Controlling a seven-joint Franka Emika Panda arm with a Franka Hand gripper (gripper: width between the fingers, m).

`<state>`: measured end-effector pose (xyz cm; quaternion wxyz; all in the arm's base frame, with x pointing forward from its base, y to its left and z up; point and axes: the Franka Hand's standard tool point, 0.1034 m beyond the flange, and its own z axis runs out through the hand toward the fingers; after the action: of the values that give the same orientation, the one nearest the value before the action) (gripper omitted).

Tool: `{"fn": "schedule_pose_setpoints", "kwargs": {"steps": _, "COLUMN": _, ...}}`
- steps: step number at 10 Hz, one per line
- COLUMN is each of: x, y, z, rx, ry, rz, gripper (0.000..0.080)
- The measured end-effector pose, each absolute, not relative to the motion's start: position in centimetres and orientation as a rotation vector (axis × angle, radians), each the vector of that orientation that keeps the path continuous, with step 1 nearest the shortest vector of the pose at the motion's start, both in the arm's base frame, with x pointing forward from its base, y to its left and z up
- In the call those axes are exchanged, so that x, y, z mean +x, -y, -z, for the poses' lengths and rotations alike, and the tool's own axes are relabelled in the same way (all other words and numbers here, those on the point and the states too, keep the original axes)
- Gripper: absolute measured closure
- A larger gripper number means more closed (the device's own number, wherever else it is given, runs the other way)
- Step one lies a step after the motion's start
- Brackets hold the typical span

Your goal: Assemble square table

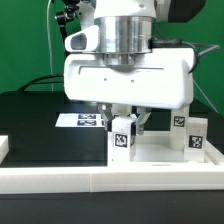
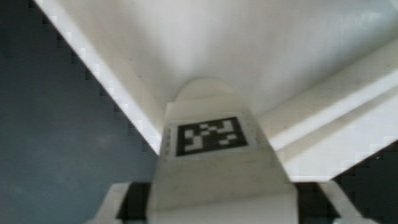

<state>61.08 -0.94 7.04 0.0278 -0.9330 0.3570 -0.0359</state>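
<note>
Step in hand, as judged: leg handling at the table slab, which lies on the black desk w/ the marker board behind, toward the exterior view's left. Fingers release a tagged leg, upright, foot approx. at the slab. Two fitted legs stand to the right. Next: align leg w/ hole, seat it.

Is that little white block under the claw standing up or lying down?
Standing upright. In the exterior view the leg block rises vertically between the claw's fingers, tag facing forward. Whether the claw grips it, I cannot tell.
</note>
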Motion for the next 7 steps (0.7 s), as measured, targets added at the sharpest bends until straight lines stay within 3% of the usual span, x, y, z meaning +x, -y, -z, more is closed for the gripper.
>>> {"fn": "schedule_pose_setpoints", "kwargs": {"steps": 5, "x": 59.90, "y": 1.77, "z": -7.06, "rx": -2.791, "ry": -1.354, "rz": 0.068, "gripper": 0.0476}}
{"fn": "schedule_pose_setpoints", "kwargs": {"steps": 7, "x": 60.00, "y": 1.13, "z": -7.24, "rx": -2.802, "ry": -1.335, "rz": 0.053, "gripper": 0.0212}}
